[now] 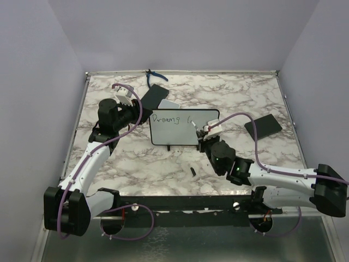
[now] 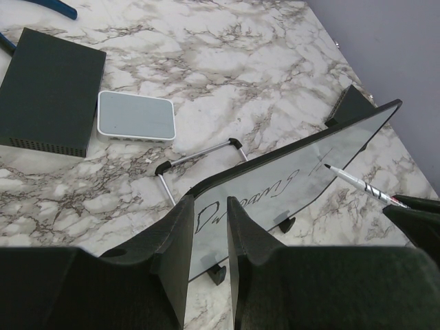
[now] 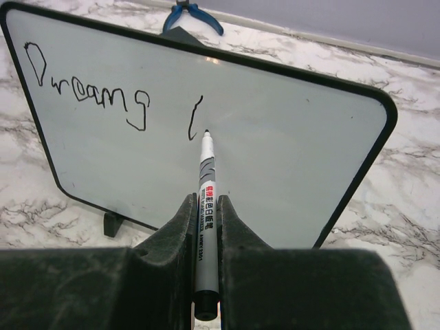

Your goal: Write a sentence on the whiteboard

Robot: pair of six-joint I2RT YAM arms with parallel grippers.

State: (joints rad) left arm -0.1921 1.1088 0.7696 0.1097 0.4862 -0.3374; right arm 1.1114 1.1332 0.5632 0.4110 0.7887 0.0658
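Sentence [image 3: 88, 93] at word two, one stroke in; right gripper [image 3: 206, 203] clenched on marker [image 3: 207, 172], tip at board [image 3: 289, 158] mid-frame; left gripper [image 2: 210, 206] empty near board edge; next I want light strokes rightward.

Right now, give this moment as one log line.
left gripper: empty | right gripper: grips marker, tip on board | sentence: "Dreams" plus one stroke

"Dreams l" on whiteboard [image 3: 289, 172], marker [image 3: 206, 199] lbl illegible

1 high rear overview, 2 close wrist views, all 3 on the whiteboard [image 1: 174, 134]
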